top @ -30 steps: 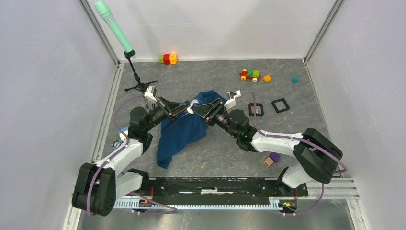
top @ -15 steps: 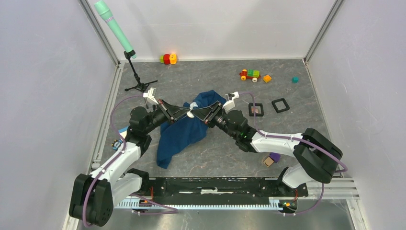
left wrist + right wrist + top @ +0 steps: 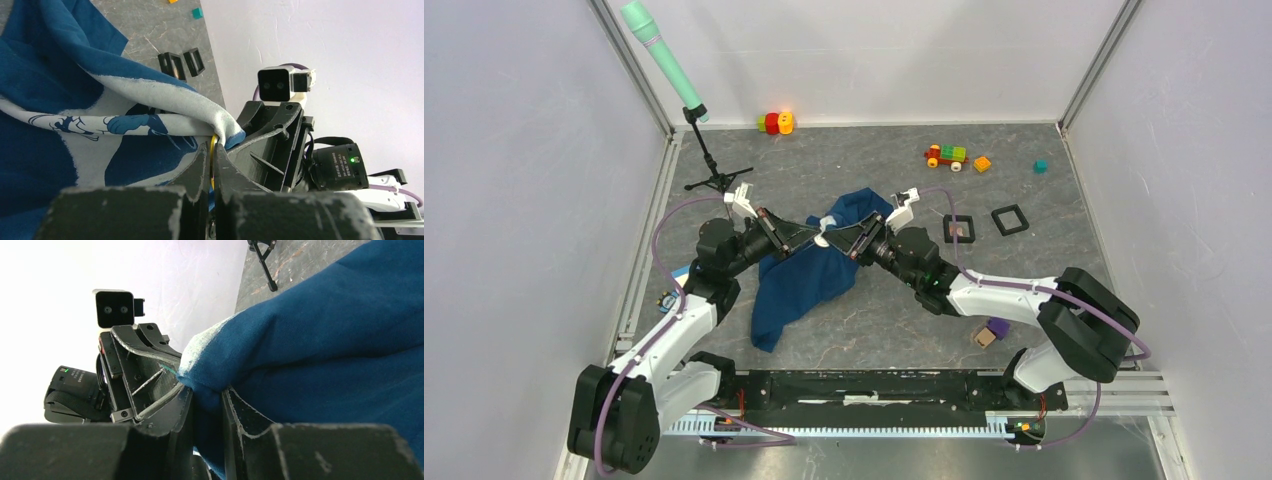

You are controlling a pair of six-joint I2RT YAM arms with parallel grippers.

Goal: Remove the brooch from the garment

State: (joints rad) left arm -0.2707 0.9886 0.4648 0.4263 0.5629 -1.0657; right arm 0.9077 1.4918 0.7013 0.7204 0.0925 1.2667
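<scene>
**Both arms meet at one raised fold of the shirt**

The shirt (image 3: pixel 809 282) lies crumpled in the middle of the worktop (image 3: pixel 904 160), between the two arms. It is dark blue, with a patch of white print at the top of a lifted fold. Both arms reach in and meet tip to tip at that fold.

Left fingers (image 3: pixel 199 167): nearly together, with only a narrow slit between them. A thin yellow piece (image 3: pixel 213 150) sits gripped in the slit; what it is cannot be told. The printed fold drapes across just above the tips and touches them.

Right fingers (image 3: pixel 181 407): clamped on a bunch of blue cloth, which fills the gap between them. In the left wrist view they stand directly opposite, just behind the fold.

The lower tail of the shirt rests flat on the worktop, toward the left arm's base.

Two black frames (image 3: pixel 947 229) lie just right of the right wrist, apart from the shirt. A toy train (image 3: pixel 946 155) stands near the far wall.
</scene>
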